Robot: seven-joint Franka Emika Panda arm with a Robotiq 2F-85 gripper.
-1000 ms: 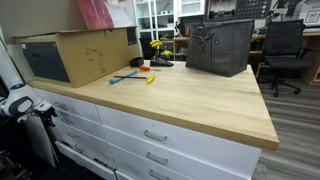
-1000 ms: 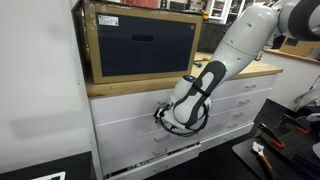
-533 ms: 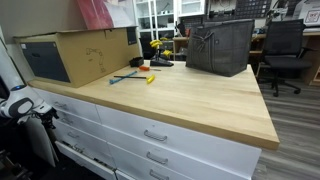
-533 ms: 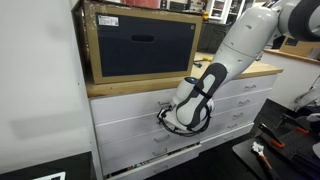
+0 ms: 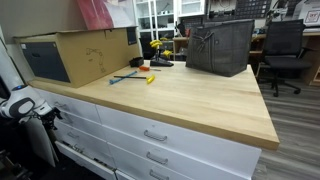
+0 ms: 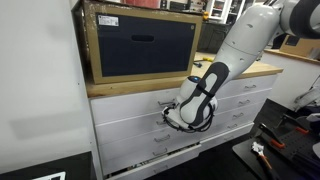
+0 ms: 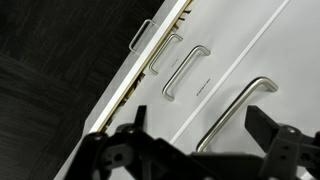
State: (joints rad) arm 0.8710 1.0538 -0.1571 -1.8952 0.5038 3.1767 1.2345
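My gripper (image 7: 203,128) is open in front of a bank of white drawers (image 7: 225,60). In the wrist view its two dark fingers (image 7: 270,125) straddle a metal bar handle (image 7: 235,112), without visible contact. More handles (image 7: 187,72) run in a row beyond it. A drawer further along is ajar, with a gap along its edge (image 7: 150,62). In both exterior views the arm reaches down beside the cabinet, with the gripper (image 6: 172,118) close to a drawer front (image 6: 130,125) and low at the cabinet's end (image 5: 40,112).
A wooden countertop (image 5: 180,95) tops the drawers. It carries a cardboard box (image 5: 80,52) (image 6: 140,45), a black bag (image 5: 220,45) and some small tools (image 5: 135,75). An office chair (image 5: 285,50) stands behind. Tools lie on a raised black surface.
The wrist and gripper have shifted slightly to the right along the drawer fronts in the exterior view. The drawers look the same.
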